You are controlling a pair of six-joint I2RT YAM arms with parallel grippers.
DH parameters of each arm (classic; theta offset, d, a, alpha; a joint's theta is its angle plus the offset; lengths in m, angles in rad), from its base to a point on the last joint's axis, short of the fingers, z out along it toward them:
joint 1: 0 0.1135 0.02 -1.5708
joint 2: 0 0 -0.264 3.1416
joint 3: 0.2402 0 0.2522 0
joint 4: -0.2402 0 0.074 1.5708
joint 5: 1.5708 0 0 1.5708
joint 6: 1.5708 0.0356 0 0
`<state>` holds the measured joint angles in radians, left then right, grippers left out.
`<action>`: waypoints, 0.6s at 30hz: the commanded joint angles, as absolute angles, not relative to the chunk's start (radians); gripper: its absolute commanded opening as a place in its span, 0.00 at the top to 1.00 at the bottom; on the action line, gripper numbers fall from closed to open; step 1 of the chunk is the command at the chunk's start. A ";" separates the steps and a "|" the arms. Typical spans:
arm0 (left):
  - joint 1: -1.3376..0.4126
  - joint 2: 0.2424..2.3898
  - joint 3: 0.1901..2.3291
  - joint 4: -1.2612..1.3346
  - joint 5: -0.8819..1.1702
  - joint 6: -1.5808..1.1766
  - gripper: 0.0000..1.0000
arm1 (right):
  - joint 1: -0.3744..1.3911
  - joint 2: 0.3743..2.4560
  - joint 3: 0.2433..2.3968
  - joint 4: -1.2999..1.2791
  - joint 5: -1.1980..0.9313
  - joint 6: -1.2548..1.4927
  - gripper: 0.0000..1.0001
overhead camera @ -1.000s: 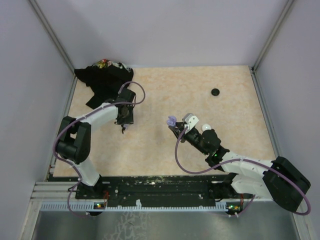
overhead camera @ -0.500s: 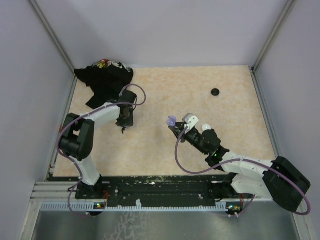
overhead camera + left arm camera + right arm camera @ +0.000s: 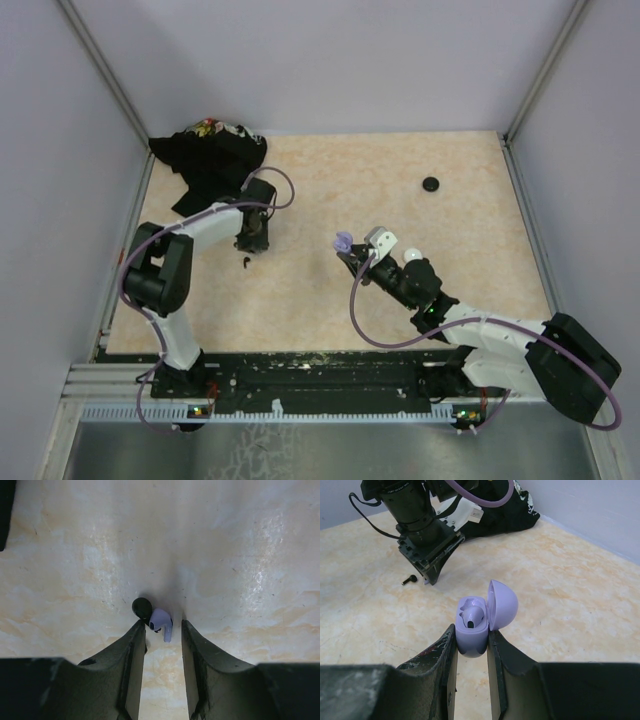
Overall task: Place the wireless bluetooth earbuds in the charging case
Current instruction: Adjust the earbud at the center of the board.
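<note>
L gripper (image 3: pixel 163 630): pointed down at table (image 3: pixel 320 180), left-centre; fingers narrow but apart, one each side of lavender earbud – slim gap on one side, no clamp seen.
Lavender earbud (image 3: pixel 161 624): flat on table betw. L fingertips.
Dark earbud (image 3: pixel 142 607): on table just beside lavender one, appeared to touch it.
R gripper (image 3: pixel 471 630): mid-table, fingers pinched tight on case.
Case (image 3: pixel 475 641): lavender, held off the table, lid up – one lavender earbud (image 3: pixel 472 616) seated inside.
Black disc (image 3: pixel 431 184): far right, well apart.
Black cloth (image 3: pixel 205 160): far-left corner.
</note>
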<state>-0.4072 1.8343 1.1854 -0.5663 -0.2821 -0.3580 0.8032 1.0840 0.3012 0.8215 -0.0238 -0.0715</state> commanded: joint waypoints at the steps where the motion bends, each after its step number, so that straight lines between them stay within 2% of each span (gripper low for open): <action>1: -0.399 1.853 1.216 -0.564 -0.268 -0.339 0.59 | 0.807 1.071 0.308 0.865 -0.034 -0.078 1.00; 6: -0.398 1.873 1.223 -0.555 -0.265 -0.328 0.62 | 0.807 1.075 0.309 0.865 -0.038 -0.077 1.00; 10: -0.398 1.893 1.227 -0.553 -0.248 -0.324 0.69 | 0.807 1.080 0.310 0.865 -0.041 -0.076 1.00; 18: -0.399 1.858 1.207 -0.588 -0.158 -0.324 0.73 | 0.807 1.081 0.310 0.867 -0.042 -0.075 1.00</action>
<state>-0.4030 1.8656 1.2224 -0.5602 -0.2432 -0.3347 0.8032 1.0840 0.3012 0.8215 -0.0284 -0.0715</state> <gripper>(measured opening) 0.276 0.256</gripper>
